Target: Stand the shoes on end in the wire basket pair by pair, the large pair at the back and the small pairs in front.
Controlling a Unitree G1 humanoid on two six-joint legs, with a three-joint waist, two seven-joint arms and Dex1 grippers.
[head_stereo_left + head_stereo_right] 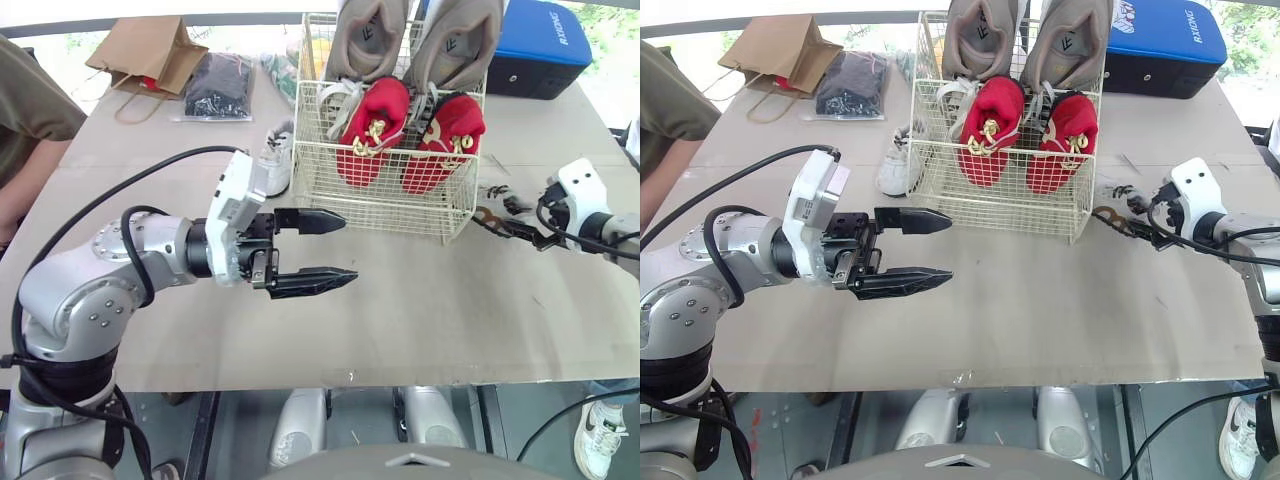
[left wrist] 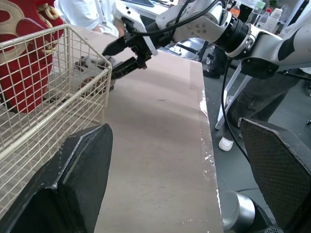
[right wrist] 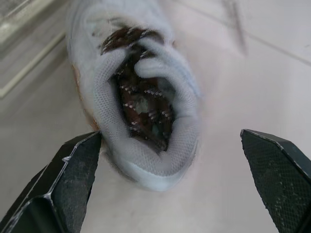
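basket [image 1: 380,215]: coated metal wire | red shoes [image 1: 375,122]: cloth | table [image 1: 420,320]: matt | bag [image 1: 150,50]: paper

A big tan table [image 1: 420,300] takes up most of the room, and grey floor [image 1: 540,410] shows under its near edge. At the far end of the table lie a brown paper bag [image 1: 150,52], a black bundle in clear wrap [image 1: 218,88] and a blue case [image 1: 545,45], and a person in a green shirt [image 1: 30,120] is at its left side. Bright daylight and green leaves [image 1: 610,20] show past the far edge.
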